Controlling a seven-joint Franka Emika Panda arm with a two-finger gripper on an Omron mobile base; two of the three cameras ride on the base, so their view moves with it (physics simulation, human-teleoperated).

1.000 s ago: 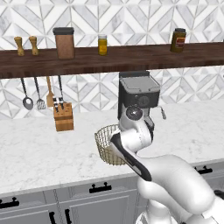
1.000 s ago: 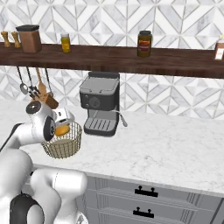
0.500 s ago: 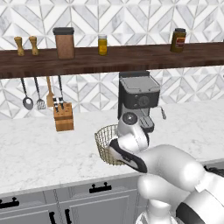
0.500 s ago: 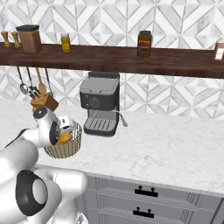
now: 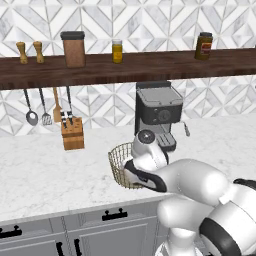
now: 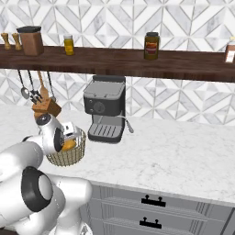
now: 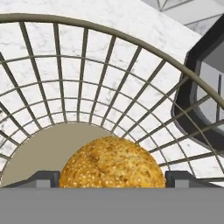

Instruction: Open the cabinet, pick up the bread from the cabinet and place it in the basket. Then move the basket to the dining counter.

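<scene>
The tan wire basket (image 5: pixel 117 163) stands on the marble worktop just left of the coffee machine, and its weave and beige base (image 7: pixel 48 144) surround the hand view. My gripper (image 7: pixel 112 179) reaches down inside the basket (image 6: pixel 69 157). Its two dark fingertips (image 7: pixel 43 178) sit against either side of the bread (image 7: pixel 112 164), a golden seeded bun. From the right base view the bread (image 6: pixel 69 145) shows as an orange patch under my hand, within the basket rim. In the left base view my wrist (image 5: pixel 147 150) covers the basket's right side.
A black coffee machine (image 5: pixel 157 112) stands right behind the basket. A wooden knife block (image 5: pixel 72 136) and hanging utensils (image 5: pixel 45 107) are to the left. A dark shelf (image 6: pixel 114 57) with jars runs overhead. Grey black-handled drawers (image 6: pixel 151 202) lie below the worktop.
My hand has sunk lower into the basket with the bread, and the arm has folded down over it. The basket has not moved.
</scene>
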